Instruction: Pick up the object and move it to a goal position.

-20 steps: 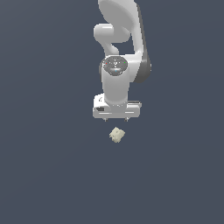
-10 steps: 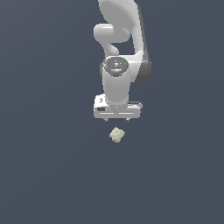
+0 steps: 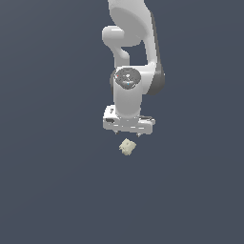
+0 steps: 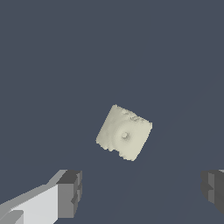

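Barely anything has changed over the last second: my hand (image 3: 129, 131) still hovers with its fingers spread wide, just above the object (image 3: 127, 147), which sits untouched on the surface, centre frame. I reckon the descent is still ahead.

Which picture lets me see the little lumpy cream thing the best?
The wrist view. There the object is big and close, and you can see its bumpy edges and a small dimple in the middle, with the open jaws apart from it. The exterior view shows it only as a tiny pale blob just under the gripper.
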`<state>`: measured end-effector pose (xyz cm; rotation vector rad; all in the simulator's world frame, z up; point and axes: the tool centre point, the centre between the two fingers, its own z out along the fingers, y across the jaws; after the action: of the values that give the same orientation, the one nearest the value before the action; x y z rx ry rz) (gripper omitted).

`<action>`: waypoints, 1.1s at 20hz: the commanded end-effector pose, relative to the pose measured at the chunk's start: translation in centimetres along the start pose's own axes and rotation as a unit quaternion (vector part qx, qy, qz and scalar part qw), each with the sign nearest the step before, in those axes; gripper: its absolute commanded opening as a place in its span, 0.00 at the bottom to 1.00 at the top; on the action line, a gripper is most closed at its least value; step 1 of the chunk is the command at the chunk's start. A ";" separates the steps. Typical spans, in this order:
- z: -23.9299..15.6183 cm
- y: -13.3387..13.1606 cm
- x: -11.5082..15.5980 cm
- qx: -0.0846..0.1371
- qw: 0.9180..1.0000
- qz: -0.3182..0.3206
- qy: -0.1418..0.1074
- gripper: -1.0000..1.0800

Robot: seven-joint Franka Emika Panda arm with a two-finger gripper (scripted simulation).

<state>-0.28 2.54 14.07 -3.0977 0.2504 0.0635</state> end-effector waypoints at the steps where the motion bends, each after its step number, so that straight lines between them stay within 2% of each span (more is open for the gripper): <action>1: 0.6 -0.1 0.2 -0.001 1.000 0.027 0.002 0.96; 6: 1.9 -0.2 0.6 -0.004 0.996 0.090 0.008 0.96; 12: 3.4 -0.3 1.1 -0.007 0.987 0.159 0.016 0.96; 22: 4.7 -0.4 1.4 -0.009 0.975 0.222 0.023 0.96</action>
<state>0.98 2.90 9.41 -3.0021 0.9189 0.0060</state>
